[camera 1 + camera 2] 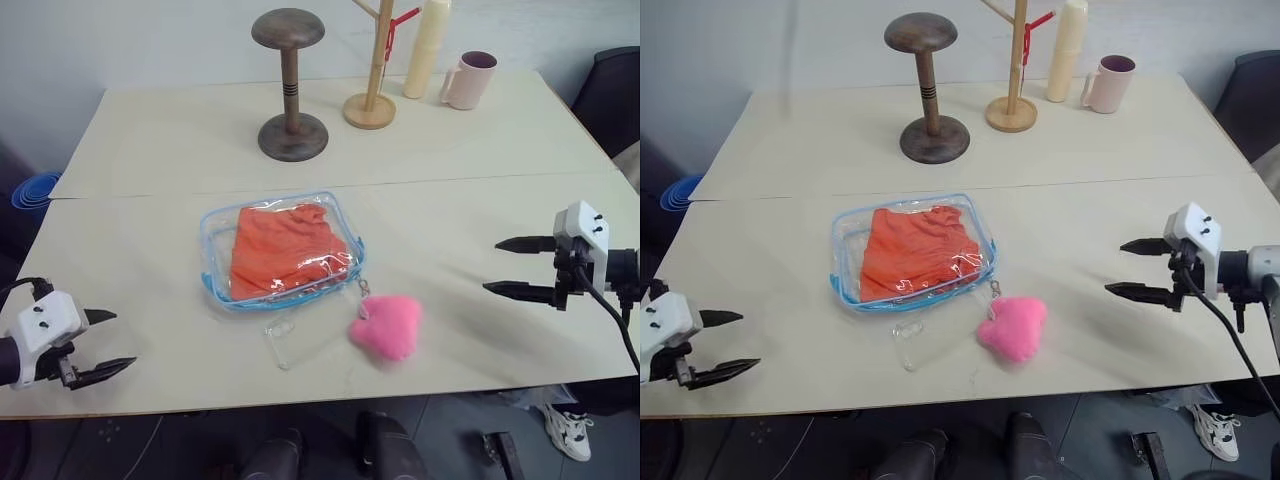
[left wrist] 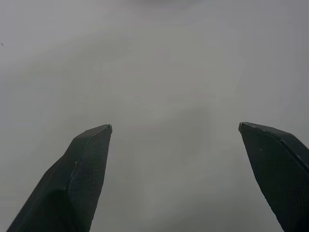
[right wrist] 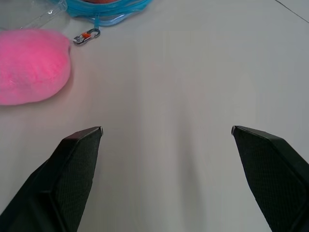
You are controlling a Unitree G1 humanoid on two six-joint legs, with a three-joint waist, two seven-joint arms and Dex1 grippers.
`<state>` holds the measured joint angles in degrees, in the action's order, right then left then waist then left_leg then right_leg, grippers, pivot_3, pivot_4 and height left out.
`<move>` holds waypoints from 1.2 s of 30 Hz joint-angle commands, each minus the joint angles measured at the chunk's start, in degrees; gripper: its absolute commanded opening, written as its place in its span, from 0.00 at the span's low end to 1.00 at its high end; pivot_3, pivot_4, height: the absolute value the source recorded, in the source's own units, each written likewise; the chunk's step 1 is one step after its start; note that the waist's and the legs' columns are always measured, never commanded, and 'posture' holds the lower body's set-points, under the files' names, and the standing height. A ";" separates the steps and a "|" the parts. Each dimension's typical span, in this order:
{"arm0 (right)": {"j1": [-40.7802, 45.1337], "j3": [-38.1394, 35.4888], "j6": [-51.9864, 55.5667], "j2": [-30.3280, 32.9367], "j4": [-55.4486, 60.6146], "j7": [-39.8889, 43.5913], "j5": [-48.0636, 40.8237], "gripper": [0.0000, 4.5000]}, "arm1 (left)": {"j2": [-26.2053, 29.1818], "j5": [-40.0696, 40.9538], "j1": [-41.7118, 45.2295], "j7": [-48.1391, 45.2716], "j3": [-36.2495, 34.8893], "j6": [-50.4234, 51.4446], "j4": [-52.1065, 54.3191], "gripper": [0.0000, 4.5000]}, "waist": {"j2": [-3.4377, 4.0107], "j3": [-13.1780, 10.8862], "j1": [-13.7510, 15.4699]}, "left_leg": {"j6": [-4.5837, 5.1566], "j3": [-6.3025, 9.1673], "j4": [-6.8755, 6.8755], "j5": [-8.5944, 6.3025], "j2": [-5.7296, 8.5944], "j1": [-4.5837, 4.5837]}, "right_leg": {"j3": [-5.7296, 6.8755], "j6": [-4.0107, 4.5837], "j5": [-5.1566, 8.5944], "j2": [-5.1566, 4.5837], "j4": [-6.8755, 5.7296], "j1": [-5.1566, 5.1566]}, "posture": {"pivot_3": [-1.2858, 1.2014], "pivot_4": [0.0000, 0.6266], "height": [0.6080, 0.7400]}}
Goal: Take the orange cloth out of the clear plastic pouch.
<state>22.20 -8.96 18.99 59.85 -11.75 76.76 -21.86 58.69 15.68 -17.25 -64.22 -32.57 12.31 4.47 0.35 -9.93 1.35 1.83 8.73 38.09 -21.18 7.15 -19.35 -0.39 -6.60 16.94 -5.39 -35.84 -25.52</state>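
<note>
Holding my left gripper over the near left corner of the pale table, I am keeping its two black fingers spread wide with nothing between them. Moving rightward, the clear plastic pouch is lying flat near the middle of the table, its light blue edging running around it, and the orange cloth is sitting wrinkled inside it. Just in front of the pouch a small flat clear plastic sheet is resting on the tabletop, and beside that the fluffy pink plush heart is lying, linked to the pouch's corner by a short chain. At the far side a dark wooden stand, a light wooden rack, a cream bottle and a pink mug are standing. Off to the right, I am hovering my right gripper over the table, pointing toward the plush heart, its fingers likewise wide apart and empty.
</note>
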 commanded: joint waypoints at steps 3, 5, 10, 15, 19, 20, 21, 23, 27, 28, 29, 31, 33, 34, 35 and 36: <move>0.43 -0.52 1.94 -0.17 0.72 0.16 -1.19 1.00 | -0.88 2.93 2.22 0.35 -0.06 2.68 2.14 0.98 | 0.00 0.00 0.00 | 0.00 0.00 0.01 0.00 0.00 0.00 | 0.00 0.00 0.00 0.00 -0.02 0.00 | 0.52 0.24 1.00; 0.33 -0.68 2.86 -0.07 1.04 0.35 -1.58 1.00 | -1.04 3.74 2.83 0.23 -0.11 3.52 2.49 0.98 | 0.00 0.00 0.00 | 0.00 0.00 0.02 0.00 0.00 0.00 | 0.00 0.00 0.00 0.00 -0.02 0.00 | 0.52 0.24 1.00; 1.00 -0.84 4.39 0.25 1.53 0.46 -1.81 1.00 | -1.53 7.74 5.80 0.06 -0.43 7.64 3.95 0.98 | 0.00 0.00 -0.05 | 0.00 0.00 0.03 0.00 0.00 0.01 | 0.00 0.00 0.00 0.00 -0.04 0.00 | 0.52 0.24 1.00; 4.47 -0.13 13.90 -1.24 10.92 -2.98 -6.27 1.00 | -0.87 20.45 10.77 0.23 1.59 20.34 14.89 0.98 | 0.00 0.00 -0.06 | 0.00 0.00 0.08 0.00 0.00 -0.01 | -0.01 0.00 0.00 0.00 -0.06 0.00 | 0.52 0.24 1.00; 10.98 3.69 29.66 -7.35 22.21 -12.65 -11.31 1.00 | 0.95 29.28 18.30 1.29 7.41 28.32 24.87 0.98 | -0.01 0.00 -0.20 | -0.03 0.02 0.15 -0.01 -0.03 0.00 | -0.01 0.00 -0.01 0.01 -0.14 -0.01 | 0.52 0.24 1.00; 12.93 4.86 34.38 -9.45 24.41 -14.85 -13.29 1.00 | 1.50 29.12 19.85 0.91 9.61 28.46 26.07 0.98 | -0.01 0.01 -0.25 | -0.04 0.02 0.15 -0.01 -0.03 0.00 | -0.01 0.01 -0.01 0.02 -0.13 -0.01 | 0.52 0.24 1.00; 14.80 6.34 38.57 -11.80 26.36 -17.30 -14.74 1.00 | 2.09 28.30 21.19 0.51 11.99 28.11 26.92 0.98 | -0.01 0.01 -0.24 | -0.04 0.02 0.13 -0.02 -0.03 0.01 | -0.02 0.01 -0.01 0.02 -0.15 -0.02 | 0.52 0.24 1.00; 18.10 9.37 44.94 -16.74 28.69 -21.63 -16.59 1.00 | 2.97 26.15 23.81 -0.40 16.48 26.77 27.59 0.98 | -0.01 0.01 -0.27 | -0.04 0.02 0.10 -0.02 -0.03 0.01 | -0.01 0.01 -0.01 0.02 -0.14 -0.05 | 0.52 0.24 1.00; 20.53 13.66 51.74 -22.04 29.37 -27.50 -16.31 0.91 | 3.24 23.15 27.47 -1.14 21.18 24.41 25.98 1.00 | -0.01 0.01 -0.04 | -0.04 0.06 0.13 -0.02 -0.02 -0.06 | 0.02 0.02 -0.01 0.03 -0.12 -0.08 | 0.52 0.24 1.00; 20.25 15.02 51.70 -22.30 29.50 -27.98 -15.75 0.87 | 3.13 22.36 28.19 -1.18 21.97 23.79 25.45 1.00 | -0.02 0.01 0.17 | -0.03 0.07 0.13 -0.01 0.00 -0.07 | 0.03 0.02 -0.02 0.01 -0.14 -0.07 | 0.52 0.24 1.00; 20.05 15.87 51.65 -22.36 29.56 -28.29 -15.46 0.79 | 3.00 21.83 28.76 -1.18 22.56 23.43 25.11 1.00 | -0.03 0.01 0.28 | -0.02 0.13 0.17 -0.01 0.04 -0.08 | 0.08 0.02 -0.02 -0.02 -0.13 -0.06 | 0.52 0.24 1.00; 19.37 17.60 51.20 -21.89 29.37 -29.10 -14.45 0.63 | 2.54 21.01 29.65 -0.84 23.12 22.86 24.62 1.00 | -0.03 0.01 0.17 | 0.01 0.13 0.20 -0.01 0.08 -0.15 | 0.08 0.01 -0.02 -0.05 -0.11 -0.06 | 0.52 0.24 1.00; 19.01 18.22 51.34 -21.44 29.19 -29.93 -13.86 0.48 | 2.31 20.81 29.97 -0.60 23.17 22.64 24.50 1.00 | -0.03 0.01 -0.02 | 0.03 0.11 0.21 -0.01 0.09 -0.17 | 0.08 -0.02 -0.04 -0.05 -0.14 -0.07 | 0.52 0.24 1.00; 18.87 17.92 52.24 -21.33 29.17 -30.18 -14.18 0.48 | 2.24 20.92 29.90 -0.54 22.98 22.66 24.62 1.00 | -0.03 0.01 -0.05 | 0.03 0.10 0.20 -0.01 0.09 -0.18 | 0.08 -0.02 -0.04 -0.05 -0.15 -0.08 | 0.52 0.24 1.00; 18.73 17.58 53.24 -21.23 29.24 -30.31 -14.70 0.48 | 2.19 21.00 29.78 -0.49 22.80 22.67 24.70 1.00 | -0.03 0.01 -0.13 | 0.03 0.10 0.20 -0.01 0.08 -0.18 | 0.08 -0.02 -0.04 -0.04 -0.15 -0.09 | 0.52 0.24 1.00; 18.52 17.42 53.91 -21.00 29.51 -30.19 -15.17 0.48 | 2.14 21.00 29.65 -0.43 22.69 22.63 24.78 1.00 | -0.03 0.01 -0.27 | 0.03 0.10 0.19 -0.01 0.07 -0.18 | 0.08 -0.02 -0.04 -0.03 -0.15 -0.10 | 0.52 0.24 1.00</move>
<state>40.96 9.79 71.84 38.00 15.70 46.66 -35.82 60.86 36.70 12.31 -64.70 -8.89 35.63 28.56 0.32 -9.92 1.08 1.85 8.83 38.27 -21.19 7.20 -19.52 -0.31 -6.62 16.90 -5.41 -35.99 -25.63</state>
